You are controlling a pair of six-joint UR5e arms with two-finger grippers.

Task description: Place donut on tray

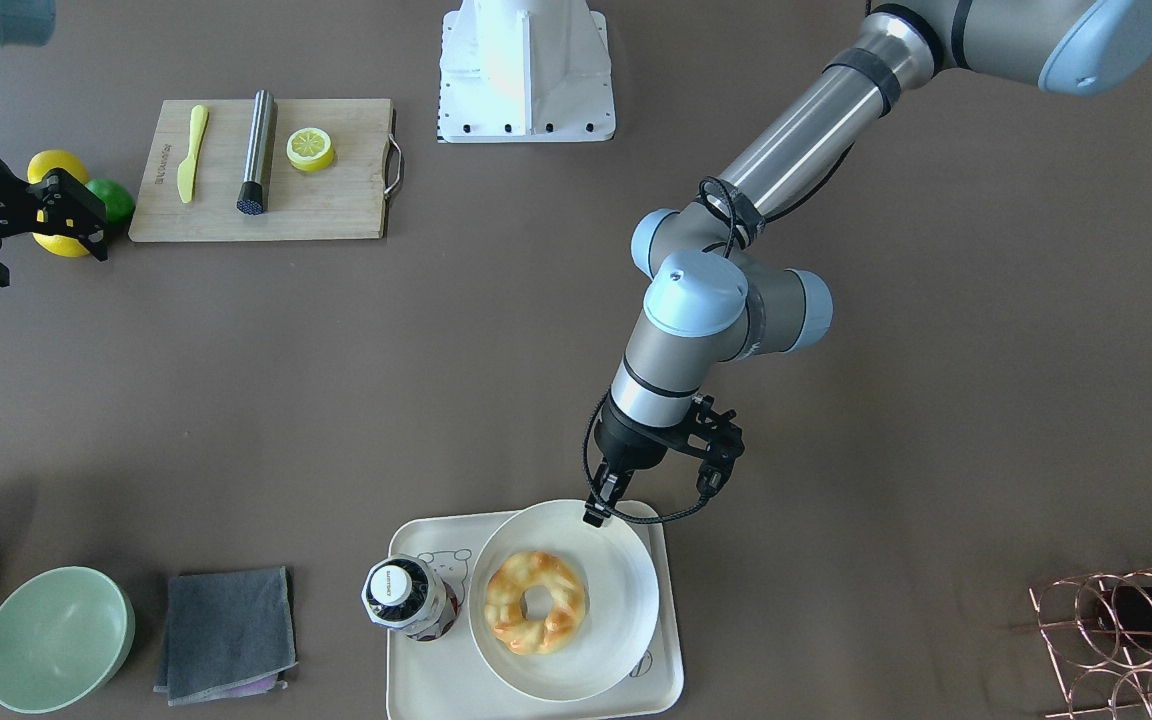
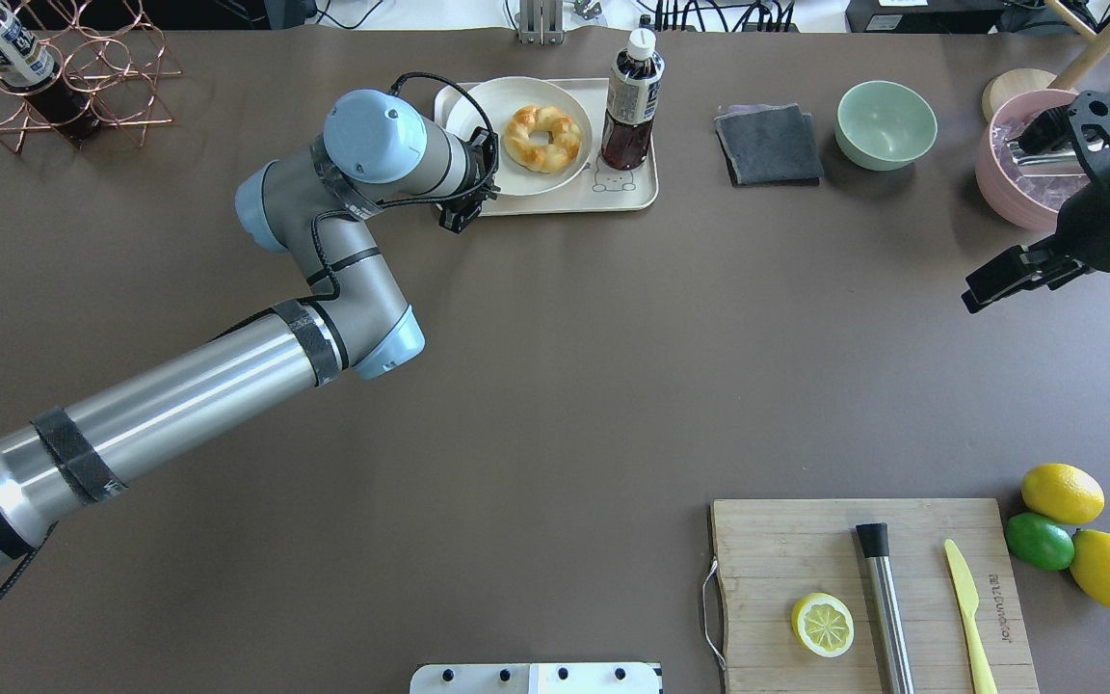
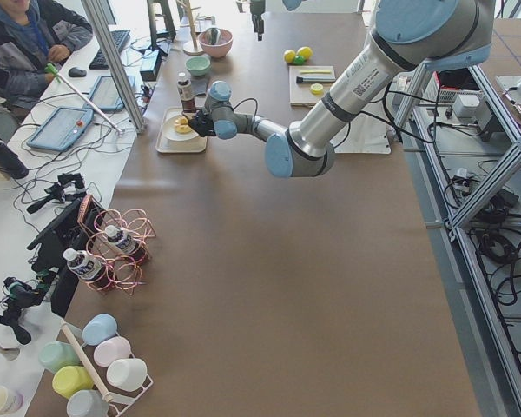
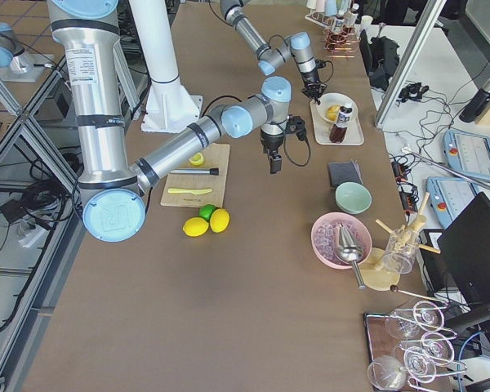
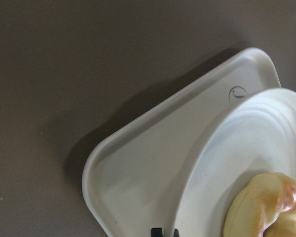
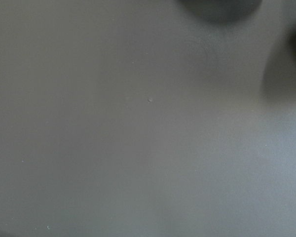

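The donut (image 1: 536, 603) lies on a round off-white plate (image 1: 616, 570), which rests on the cream tray (image 1: 416, 690) at the table's operator-side edge. The donut also shows in the overhead view (image 2: 542, 138) and the left wrist view (image 5: 266, 207). My left gripper (image 1: 596, 512) is shut on the plate's rim nearest the robot. In the left wrist view the gripper's tips (image 5: 163, 232) sit close together at the rim, above the tray (image 5: 133, 173). My right gripper (image 1: 86, 225) hangs open and empty above the table, far from the tray.
A dark bottle (image 1: 401, 597) stands on the tray beside the plate. A grey cloth (image 1: 226, 632) and a green bowl (image 1: 56, 638) lie beyond it. A cutting board (image 1: 261, 170) holds a lemon slice, a metal tool and a knife. A wire rack (image 1: 1126, 640) stands at the other end.
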